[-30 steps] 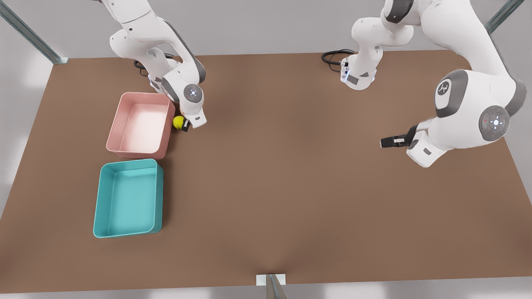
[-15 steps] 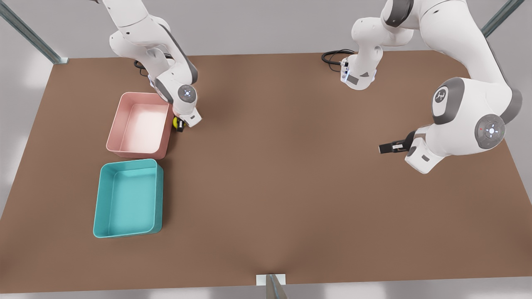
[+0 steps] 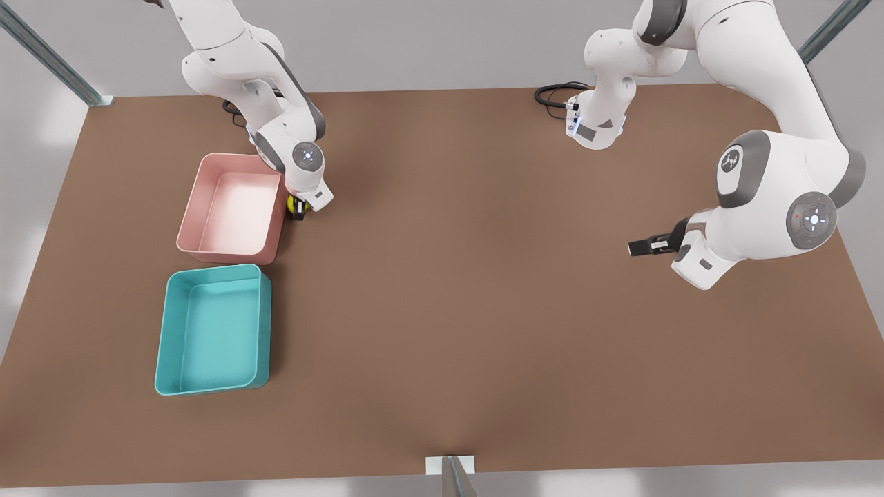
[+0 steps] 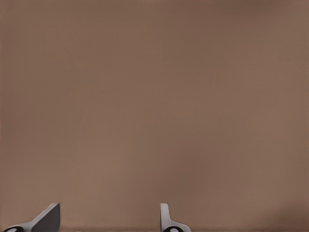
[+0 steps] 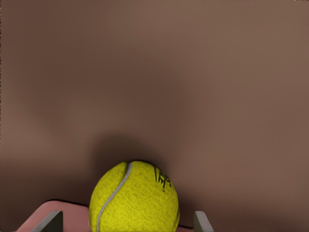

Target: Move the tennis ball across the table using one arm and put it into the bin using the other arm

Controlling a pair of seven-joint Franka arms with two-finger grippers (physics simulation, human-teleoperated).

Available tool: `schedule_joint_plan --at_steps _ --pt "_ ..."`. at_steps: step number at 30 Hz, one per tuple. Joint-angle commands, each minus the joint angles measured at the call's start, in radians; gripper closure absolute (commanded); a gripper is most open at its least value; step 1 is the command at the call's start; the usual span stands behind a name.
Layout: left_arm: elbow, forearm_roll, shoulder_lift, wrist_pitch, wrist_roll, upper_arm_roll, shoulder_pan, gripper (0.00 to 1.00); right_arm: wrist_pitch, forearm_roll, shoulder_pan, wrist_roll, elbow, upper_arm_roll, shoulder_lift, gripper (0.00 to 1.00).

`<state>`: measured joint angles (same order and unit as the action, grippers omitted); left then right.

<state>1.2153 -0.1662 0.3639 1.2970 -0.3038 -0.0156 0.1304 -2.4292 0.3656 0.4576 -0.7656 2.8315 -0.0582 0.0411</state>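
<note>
The tennis ball (image 3: 292, 202) (image 5: 134, 198) rests on the brown table (image 3: 483, 310), right beside the pink tub's wall. My right gripper (image 3: 298, 206) (image 5: 126, 218) is lowered over it at the front view's left. It is open, one finger on each side of the ball with a gap at both. The arm hides most of the ball in the front view. The teal bin (image 3: 266, 324) stands below the pink tub, holding nothing. Far off at the front view's right, my left gripper (image 3: 639, 246) (image 4: 107, 215) waits open above bare table.
A pink tub (image 3: 276, 231) (image 5: 34, 215) stands against the ball, between it and the table's left edge in the front view. A black cable (image 3: 552, 93) lies by the far arm base. A metal post (image 3: 452, 476) sits at the near edge.
My right gripper has come down toward the pink tub and over the ball, which now shows only as a sliver. The left arm has drifted slightly lower and leftward in the front view.
</note>
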Motion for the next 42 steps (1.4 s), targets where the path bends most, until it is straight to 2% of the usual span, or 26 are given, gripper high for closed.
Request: schedule_joint_plan --at_steps 1,22,27,29,42 --pt "0.0 0.001 -0.002 -0.001 -0.012 0.0 0.0 0.0 -0.013 -0.001 0.001 0.038 0.002 0.0 -0.001 0.0" --pt "0.003 0.002 0.001 0.001 -0.012 0.002 0.005 0.0 -0.047 0.029 -0.011 0.112 0.023 0.008 -0.061 0.0" --pt "0.003 0.002 0.007 0.001 -0.011 0.0 0.003 0.0 -0.06 0.061 -0.019 0.112 0.02 0.032 -0.086 0.0" --pt "0.003 0.002 0.007 0.001 -0.011 0.002 0.005 0.0 -0.067 0.118 -0.02 0.112 0.017 0.081 -0.092 0.0" --pt "0.003 0.002 0.009 0.001 -0.012 0.0 0.003 0.0 -0.083 0.121 -0.005 0.147 -0.01 0.078 -0.128 0.0"
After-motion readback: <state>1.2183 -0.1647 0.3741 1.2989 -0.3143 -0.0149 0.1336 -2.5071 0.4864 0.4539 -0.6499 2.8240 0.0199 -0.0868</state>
